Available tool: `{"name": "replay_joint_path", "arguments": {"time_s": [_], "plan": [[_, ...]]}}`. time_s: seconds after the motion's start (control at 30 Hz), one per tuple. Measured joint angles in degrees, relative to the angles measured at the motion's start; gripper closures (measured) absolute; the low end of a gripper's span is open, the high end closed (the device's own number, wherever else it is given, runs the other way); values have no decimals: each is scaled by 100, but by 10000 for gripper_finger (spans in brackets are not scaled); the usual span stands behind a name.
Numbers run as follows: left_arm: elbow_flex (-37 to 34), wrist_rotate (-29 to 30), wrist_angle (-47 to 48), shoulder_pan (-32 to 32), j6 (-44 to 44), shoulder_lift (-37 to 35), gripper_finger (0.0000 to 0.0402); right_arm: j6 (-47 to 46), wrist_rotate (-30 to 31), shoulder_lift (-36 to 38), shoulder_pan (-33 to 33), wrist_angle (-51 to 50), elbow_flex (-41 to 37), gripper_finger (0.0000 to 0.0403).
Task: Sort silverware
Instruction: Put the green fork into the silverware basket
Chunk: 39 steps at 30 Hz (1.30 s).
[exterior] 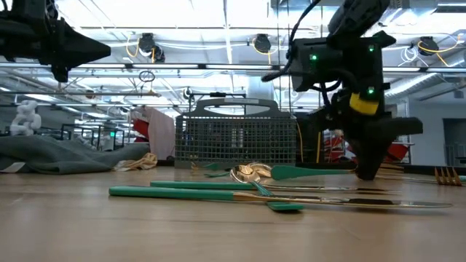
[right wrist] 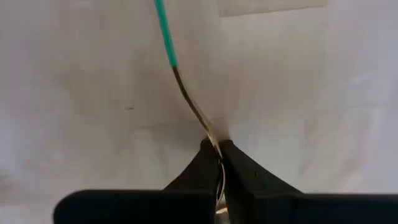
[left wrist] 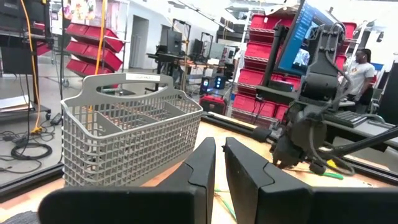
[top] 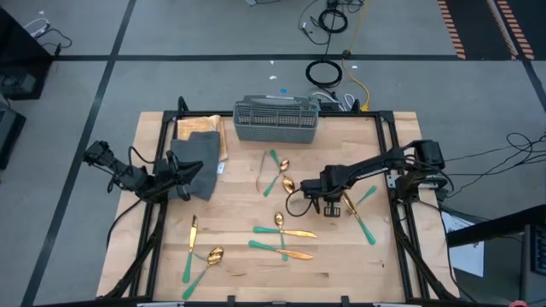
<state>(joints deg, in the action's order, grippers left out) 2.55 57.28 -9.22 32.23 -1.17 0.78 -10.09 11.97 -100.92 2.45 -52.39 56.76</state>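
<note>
Silverware with gold heads and teal handles lies scattered flat on the wooden table (top: 341,273): spoons (top: 283,176) in the middle, knives (top: 286,240) nearer the front, more pieces (top: 200,254) at the front left. My right gripper (top: 331,206) (exterior: 366,172) (right wrist: 217,150) points down at the table's right middle, shut on one teal-handled piece (right wrist: 180,81). My left gripper (top: 189,172) (left wrist: 219,149) waits level at the left over the dark cloth (top: 198,158). Its fingers stand almost together, with nothing between them. My right gripper pinches the piece's bare metal part (right wrist: 208,134), beyond the end of the teal handle (right wrist: 163,31), between its two fingertips. The fingers come from above, pointing steeply down. The handle runs away from them low over the tabletop. Whether the piece is lifted I cannot tell.
A grey mesh basket (top: 275,119) (exterior: 237,138) (left wrist: 124,124) stands at the table's far edge, in the middle. A fork (top: 358,217) (exterior: 445,175) lies just right of my right gripper. A black frame rims the table, and cables lie on the floor beyond it.
</note>
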Motion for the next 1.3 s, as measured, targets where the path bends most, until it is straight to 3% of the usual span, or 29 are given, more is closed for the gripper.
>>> {"name": "replay_joint_path", "arguments": {"time_s": [0.4,0.5,0.67,0.83,0.93,1.3], "plan": [[0,0,173,0,-4,0,359,-296,3685,37,-325,-3423,2848,402],[0,0,182,-1,-4,0,359,-92,4592,37,-607,-3753,3452,403],[0,0,182,0,-4,0,359,1573,6067,-55,-1244,-3332,3969,403],[0,0,210,-2,-9,0,359,4070,7652,-338,-1797,-2415,4027,403],[0,0,230,-1,-9,-1,359,5099,7769,-501,-1974,-1781,4030,403],[0,0,290,0,-4,0,359,5136,7793,-1289,-2067,-1831,4032,403]]}}
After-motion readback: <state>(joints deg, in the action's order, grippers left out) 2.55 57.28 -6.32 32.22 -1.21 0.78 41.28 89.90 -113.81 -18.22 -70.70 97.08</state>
